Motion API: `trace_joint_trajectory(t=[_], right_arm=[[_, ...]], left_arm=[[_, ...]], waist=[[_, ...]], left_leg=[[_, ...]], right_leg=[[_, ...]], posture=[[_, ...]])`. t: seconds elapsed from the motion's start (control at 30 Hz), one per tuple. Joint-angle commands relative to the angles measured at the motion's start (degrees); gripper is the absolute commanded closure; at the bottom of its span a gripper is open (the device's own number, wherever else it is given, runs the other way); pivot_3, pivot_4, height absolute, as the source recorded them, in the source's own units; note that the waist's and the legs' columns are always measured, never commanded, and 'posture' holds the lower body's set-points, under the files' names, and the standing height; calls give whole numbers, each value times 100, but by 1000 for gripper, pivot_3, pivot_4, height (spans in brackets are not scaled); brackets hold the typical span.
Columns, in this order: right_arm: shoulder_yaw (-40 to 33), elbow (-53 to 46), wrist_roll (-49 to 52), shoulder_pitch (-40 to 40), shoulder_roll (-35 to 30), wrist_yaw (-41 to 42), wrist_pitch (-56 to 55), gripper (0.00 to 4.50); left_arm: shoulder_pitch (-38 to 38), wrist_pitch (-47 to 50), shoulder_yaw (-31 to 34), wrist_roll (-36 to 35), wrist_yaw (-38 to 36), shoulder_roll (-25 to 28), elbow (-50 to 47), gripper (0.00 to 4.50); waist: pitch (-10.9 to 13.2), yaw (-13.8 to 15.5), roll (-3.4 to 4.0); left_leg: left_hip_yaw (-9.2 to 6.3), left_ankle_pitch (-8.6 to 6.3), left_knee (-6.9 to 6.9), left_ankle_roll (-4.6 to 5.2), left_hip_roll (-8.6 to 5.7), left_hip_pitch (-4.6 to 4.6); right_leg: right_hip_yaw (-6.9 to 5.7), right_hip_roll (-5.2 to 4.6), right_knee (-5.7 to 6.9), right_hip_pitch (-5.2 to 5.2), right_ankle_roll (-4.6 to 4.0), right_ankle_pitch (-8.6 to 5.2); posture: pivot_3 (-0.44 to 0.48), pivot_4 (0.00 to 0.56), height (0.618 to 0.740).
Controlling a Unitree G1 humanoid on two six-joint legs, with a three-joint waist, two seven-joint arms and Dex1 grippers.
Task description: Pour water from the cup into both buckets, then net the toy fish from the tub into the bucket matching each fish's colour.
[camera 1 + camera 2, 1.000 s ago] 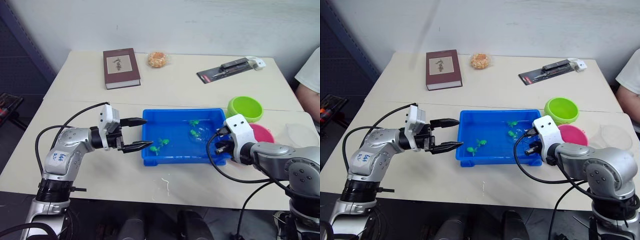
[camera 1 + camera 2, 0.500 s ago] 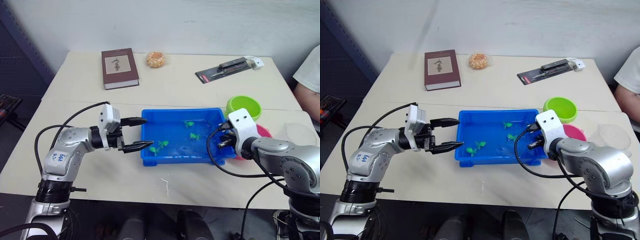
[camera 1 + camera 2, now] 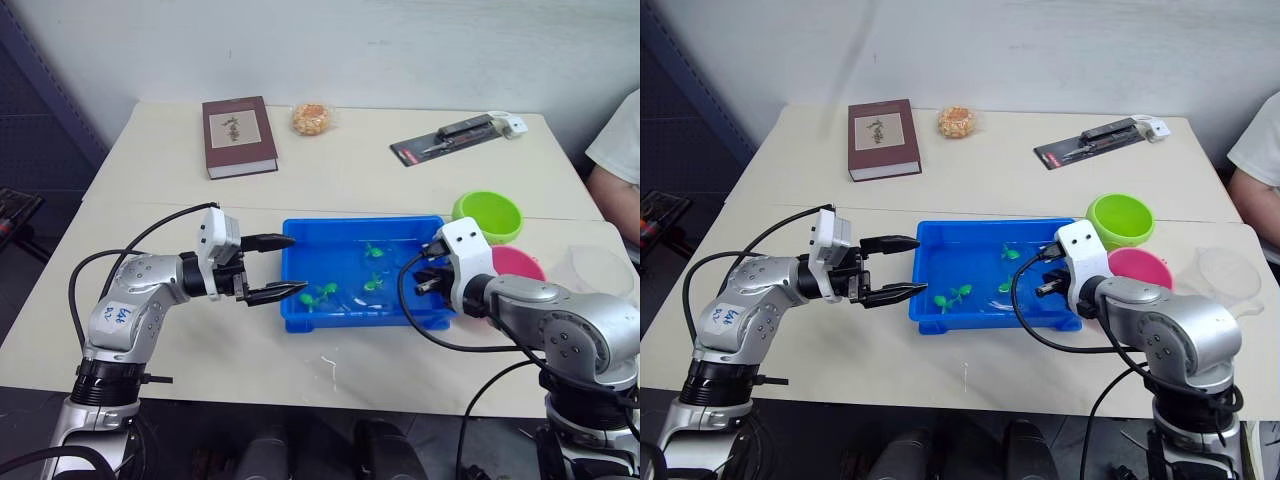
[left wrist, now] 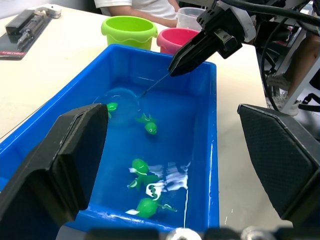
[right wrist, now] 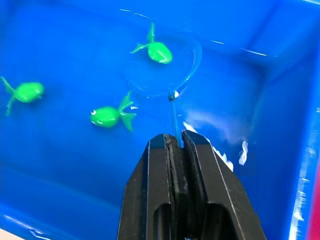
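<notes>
Right wrist view puts the right pincer [image 5: 175, 141] clamped on the net [image 5: 162, 65] handle, hoop underwater at upper centre around a green fish [image 5: 157, 50]; lifting toward the green bucket [image 3: 488, 215] seems next.

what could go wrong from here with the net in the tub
The right gripper pinches only the thin handle of the net, so the hoop may twist or slip as it lifts through the water.

The hoop sits under one green fish, close to its rim; that fish may slide off before reaching the lime green bucket.

The left gripper hangs open by the tub rim and may nudge it.
</notes>
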Motion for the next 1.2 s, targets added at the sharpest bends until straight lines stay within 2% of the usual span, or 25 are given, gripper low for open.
trace_joint_trajectory(t=[0.03, 0.17, 0.33, 0.43, 0.5, 0.73, 0.97, 1.2], right_arm=[[-173, -80, -95, -100, 171, 60, 82, 4500], [-613, -116, -77, -115, 505, 143, 357, 4500], [-1039, -260, 244, -141, 517, 361, 476, 4500], [-1455, -459, 683, 27, 259, 614, 476, 4500], [-2041, -540, 1294, 259, 79, 815, 476, 4500], [-3034, -466, 2803, 971, -583, 783, 476, 4500], [-4014, -628, 3608, 1869, -1045, 860, 330, 4500], [-4573, -320, 3811, 2246, -1795, 756, -353, 4500]], left_arm=[[7, -61, 105, -85, -2, 47, -134, 61], [21, -42, 113, -82, 9, 66, -153, 61], [-2, 31, 172, -168, 56, 37, -188, 61], [-36, 74, 214, -224, 57, 48, -171, 61], [-39, 96, 237, -264, 40, 68, -154, 61], [-143, 26, 251, -292, -114, 77, 36, 61], [-505, -152, 144, -244, -285, -86, 451, 61], [-700, -267, 32, -188, -343, -256, 681, 61]], waist=[[0, 1, 0], [0, 2, 0], [0, 1, 0], [0, 4, 1], [0, 27, 0], [0, 6, 0], [0, 55, 0], [0, 22, 0]], left_leg=[[0, 0, 0, 0, 0, 0], [0, 0, -1, 0, 0, 0], [0, 0, -1, 0, -2, 0], [0, 0, -1, 0, -1, 0], [-1, 0, -4, 0, -2, -1], [-2, -2, -5, 3, 0, -3], [-3, -3, -5, 6, -4, -3], [5, -5, 1, 14, -5, -1]], right_leg=[[-1, 0, 0, 0, 0, 0], [-1, 0, 0, 0, 0, 0], [-2, 2, 0, 0, 0, 0], [-1, 2, 0, 0, 0, 0], [-2, 0, -3, 0, 0, 0], [-3, -6, -6, 4, 0, 0], [-3, 1, -7, 6, 0, 0], [5, 4, -11, 11, 11, 6]], posture=[[0, 150, 738], [0, 150, 738], [0, 150, 738], [0, 150, 738], [0, 150, 738], [0, 150, 738], [0, 150, 738], [0, 150, 738]])
